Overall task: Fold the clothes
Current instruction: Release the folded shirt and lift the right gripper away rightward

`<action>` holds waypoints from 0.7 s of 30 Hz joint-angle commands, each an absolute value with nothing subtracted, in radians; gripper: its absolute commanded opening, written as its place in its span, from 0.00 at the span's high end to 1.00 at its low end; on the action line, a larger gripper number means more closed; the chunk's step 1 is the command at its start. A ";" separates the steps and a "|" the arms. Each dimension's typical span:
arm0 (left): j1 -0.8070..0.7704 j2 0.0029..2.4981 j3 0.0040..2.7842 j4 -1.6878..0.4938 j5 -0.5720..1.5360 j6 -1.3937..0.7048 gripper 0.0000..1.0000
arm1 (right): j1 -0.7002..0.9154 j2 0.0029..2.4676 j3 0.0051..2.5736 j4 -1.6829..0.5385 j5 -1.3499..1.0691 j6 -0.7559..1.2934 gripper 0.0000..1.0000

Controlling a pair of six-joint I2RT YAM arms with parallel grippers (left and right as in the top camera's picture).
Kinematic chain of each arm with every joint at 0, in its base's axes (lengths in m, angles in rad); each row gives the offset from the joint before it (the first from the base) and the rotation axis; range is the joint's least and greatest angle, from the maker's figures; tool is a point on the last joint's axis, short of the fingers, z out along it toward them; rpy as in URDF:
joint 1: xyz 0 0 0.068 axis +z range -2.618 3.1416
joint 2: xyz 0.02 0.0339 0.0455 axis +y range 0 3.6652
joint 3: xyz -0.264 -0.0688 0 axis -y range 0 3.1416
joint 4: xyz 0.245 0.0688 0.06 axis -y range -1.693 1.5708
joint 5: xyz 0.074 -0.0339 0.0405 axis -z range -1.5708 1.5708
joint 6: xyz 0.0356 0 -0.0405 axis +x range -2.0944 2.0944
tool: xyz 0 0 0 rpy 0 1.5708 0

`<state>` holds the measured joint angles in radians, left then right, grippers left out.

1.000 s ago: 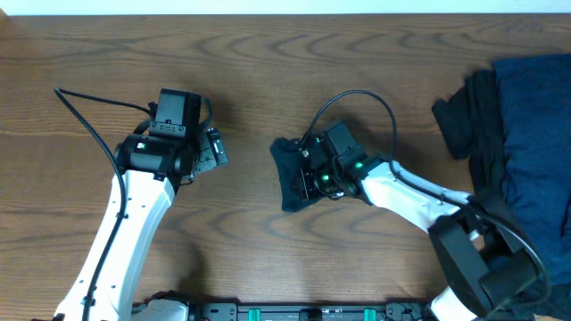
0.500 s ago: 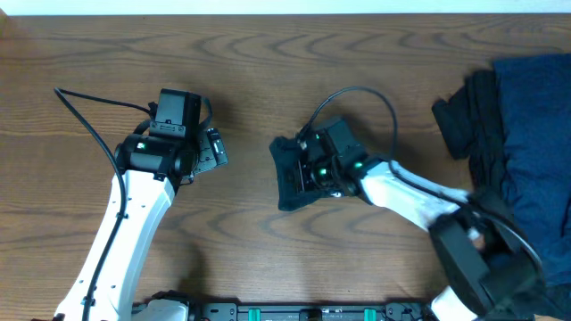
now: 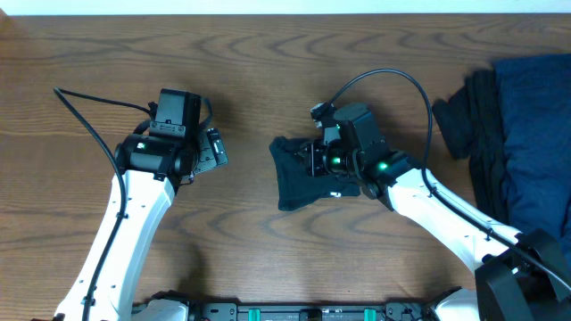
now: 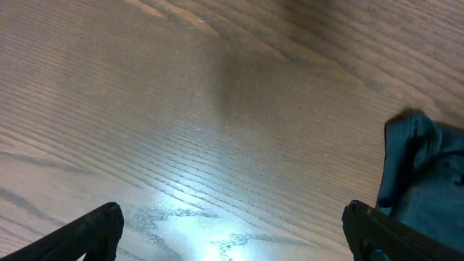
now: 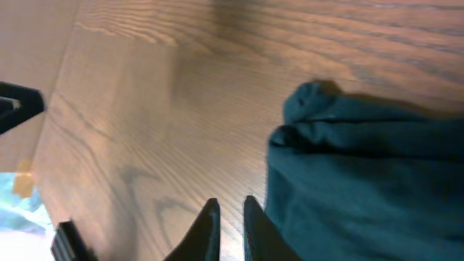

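The right gripper (image 5: 230, 209) has backed off the garment (image 3: 294, 181), jaws slightly apart, empty; left gripper (image 4: 232, 217) wide apart. Release likely done; next, reach the pile (image 3: 535, 134).

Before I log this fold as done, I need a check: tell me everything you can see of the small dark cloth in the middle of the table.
The small cloth is soft dark blue-green fabric, folded into a compact, roughly square bundle with a bunched corner. It lies on the wooden table, apart from the clothes pile at the right. The right gripper hangs at its edge, jaws barely parted, nothing between them.
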<state>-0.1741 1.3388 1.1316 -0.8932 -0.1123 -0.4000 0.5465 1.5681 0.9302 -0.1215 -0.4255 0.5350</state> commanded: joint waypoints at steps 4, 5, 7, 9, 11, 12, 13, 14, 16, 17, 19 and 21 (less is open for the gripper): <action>-0.176 1.343 1.134 -0.897 -0.128 -0.405 0.02 | 0.510 1.565 0.933 -0.125 -0.392 0.540 0.68; -0.176 1.343 1.134 -0.897 -0.128 -0.405 0.02 | 0.506 1.565 0.933 -0.134 -0.392 0.547 0.68; -0.176 1.343 1.134 -0.897 -0.128 -0.405 0.02 | 0.502 1.565 0.933 -0.156 -0.397 0.546 0.64; -0.176 1.343 1.134 -0.897 -0.128 -0.405 0.02 | 0.502 1.565 0.933 -0.171 -0.392 0.546 0.41; -0.176 1.343 1.134 -0.897 -0.128 -0.405 0.02 | 0.502 1.564 0.933 -0.168 -0.393 0.545 0.23; -0.176 1.343 1.134 -0.897 -0.128 -0.405 0.02 | 0.502 1.564 0.933 -0.166 -0.393 0.545 0.40; -0.176 1.343 1.134 -0.897 -0.128 -0.405 0.02 | 0.502 1.564 0.933 -0.166 -0.392 0.545 0.91; -0.176 1.343 1.134 -0.897 -0.128 -0.405 0.02 | 0.501 1.564 0.933 -0.167 -0.393 0.545 0.99; -0.176 1.343 1.134 -0.897 -0.128 -0.405 0.02 | 0.501 1.564 0.933 -0.165 -0.406 0.522 0.99; -0.176 1.343 1.134 -0.897 -0.128 -0.405 0.02 | 0.501 1.564 0.933 -0.162 -0.411 0.519 0.99; -0.176 1.343 1.134 -0.897 -0.128 -0.405 0.02 | 0.501 1.564 0.933 -0.159 -0.420 0.519 0.99; -0.176 1.343 1.134 -0.897 -0.128 -0.405 0.02 | 0.501 1.564 0.933 -0.153 -0.423 0.519 0.99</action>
<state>-0.1741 1.3388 1.1316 -0.8936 -0.1123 -0.4000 0.5087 1.5681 0.9302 -0.1596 -0.4088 0.5373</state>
